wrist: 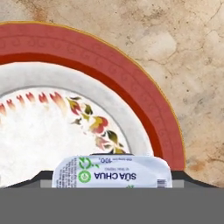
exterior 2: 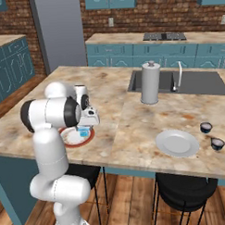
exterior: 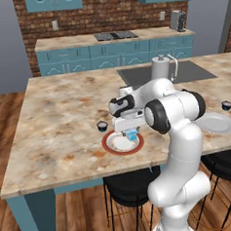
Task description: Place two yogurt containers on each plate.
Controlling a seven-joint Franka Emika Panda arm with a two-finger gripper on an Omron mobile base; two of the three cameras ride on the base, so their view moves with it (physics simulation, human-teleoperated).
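The gripper [exterior: 132, 134] hangs over the cream plate with the red-brown rim [exterior: 109, 143], near the front edge of the marble worktop [exterior: 64, 116], and it pinches the light-blue boxy yogurt container [exterior: 132, 135] between its fingers. In the hand view that container [wrist: 112, 171] shows its printed white lid low in the frame, with the plate's flowered centre and red rim [wrist: 131, 74] beneath it — whether the container touches the plate or hangs just above it cannot be told. One dark round yogurt cup [exterior: 102, 125] stands on the worktop just beside this plate, at its far left side. The plain pale grey plate [exterior 2: 177, 143] lies well apart to the robot's right, and two more dark cups [exterior 2: 206, 127] [exterior 2: 217, 143] stand on the worktop just beyond its right edge — near each other, neither on the plate. A tall grey cylinder [exterior 2: 150, 83] stands by the sink [exterior 2: 196, 83] farther back.
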